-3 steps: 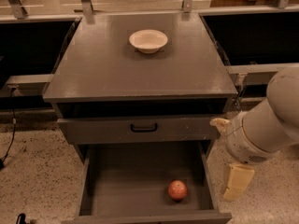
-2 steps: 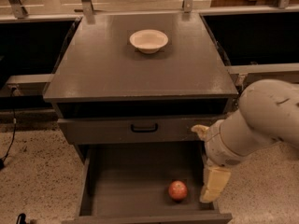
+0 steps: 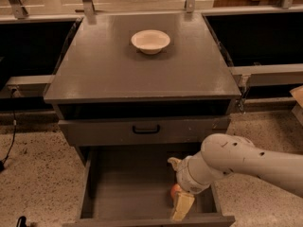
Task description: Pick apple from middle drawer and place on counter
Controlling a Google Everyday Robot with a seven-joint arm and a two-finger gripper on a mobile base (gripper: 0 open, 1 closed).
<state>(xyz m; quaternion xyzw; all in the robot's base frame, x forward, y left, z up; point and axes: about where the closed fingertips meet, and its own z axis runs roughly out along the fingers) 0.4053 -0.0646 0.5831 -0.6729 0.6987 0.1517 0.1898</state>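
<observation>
While still above the middle drawer (image 3: 128, 188), hand (image 3: 178, 187) wide open over the apple (image 3: 175, 192); white bowl (image 3: 150, 40) well apart on the counter (image 3: 142, 77).

Your arm (image 3: 246, 162) is a smooth, rounded white shell with a few small dark holes and a ribbed pale wrist (image 3: 191, 175). Your gripper (image 3: 176, 189), above the open drawer (image 3: 128, 188), has cream-yellow fingers (image 3: 182, 205) set apart.

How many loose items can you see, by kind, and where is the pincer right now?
apple: 1, at the front right of the open middle drawer
bowl: 1, white, on the counter
Total: 2
The pincer is still above the middle drawer, over the apple and partly covering it. Contact cannot be told.
</observation>
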